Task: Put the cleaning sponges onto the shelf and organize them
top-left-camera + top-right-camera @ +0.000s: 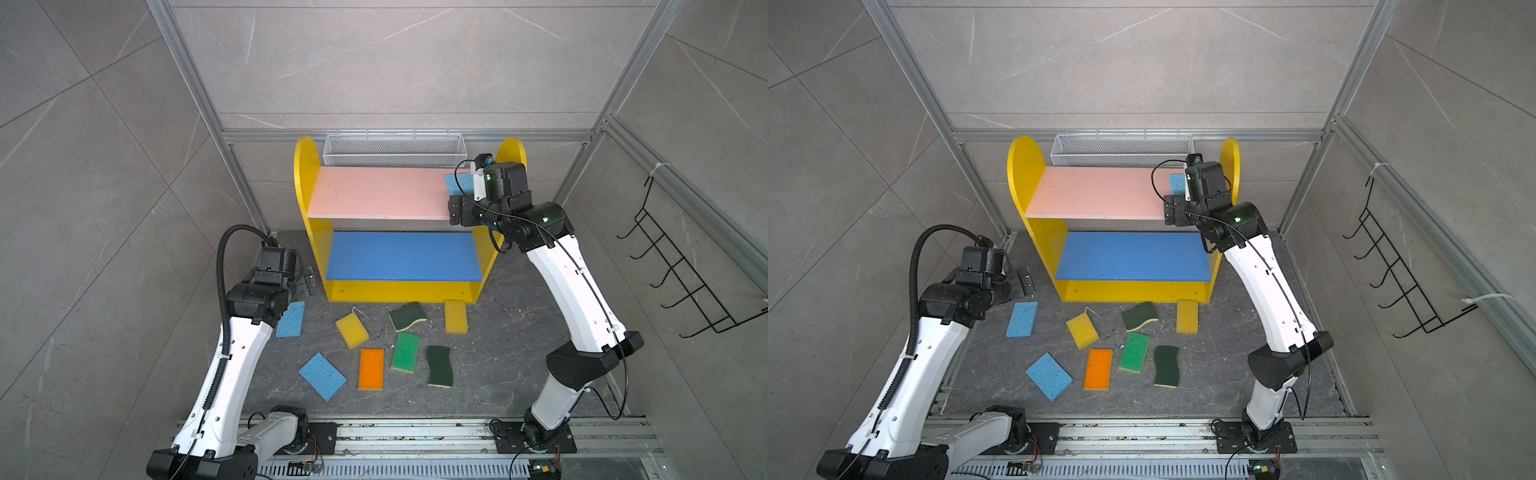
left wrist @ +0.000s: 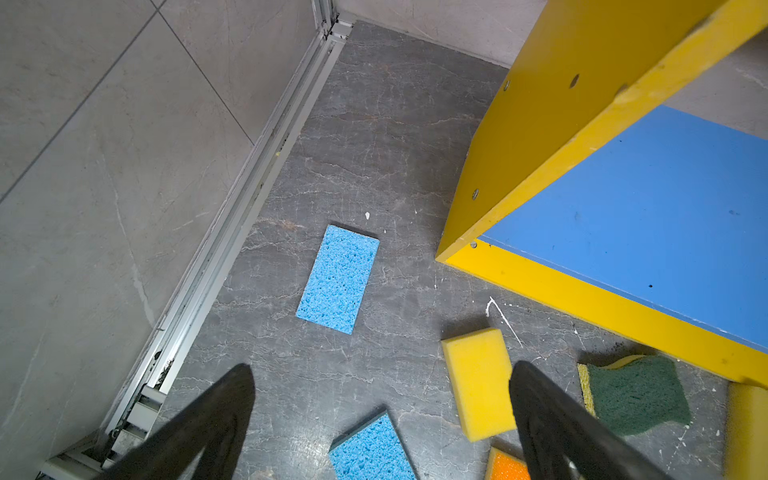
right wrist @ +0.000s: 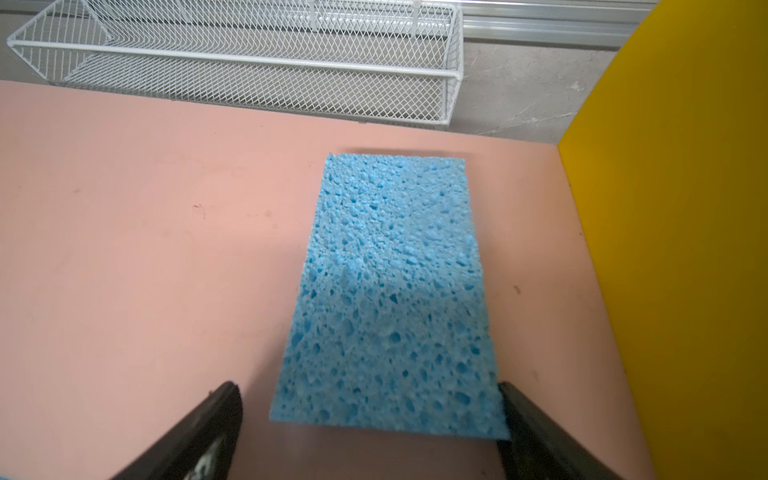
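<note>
— What's the biggest thing here?
— The shelf (image 1: 374, 193), centre of both top views: yellow round-topped sides, pink board above, blue board below.
— The grippers?
— The right gripper (image 3: 368, 386) sits right of centre over the pink board, jaws spread wide, clamping nothing. The left gripper (image 2: 382, 370), left of centre, gapes empty above the floor (image 2: 374, 124).
— And the sponges?
— One blue sponge (image 3: 390, 299), porous, lies flat at the pink board's right end, its near end between those jaws. Eight lie on the floor, lower centre: upper blue (image 1: 291, 320), lower blue (image 1: 322, 376), tilted yellow (image 1: 352, 330), right yellow (image 1: 456, 316), orange (image 1: 371, 369), green (image 1: 406, 352), upper wavy (image 1: 408, 316) and lower wavy (image 1: 439, 366), dark green with yellow backing.
</note>
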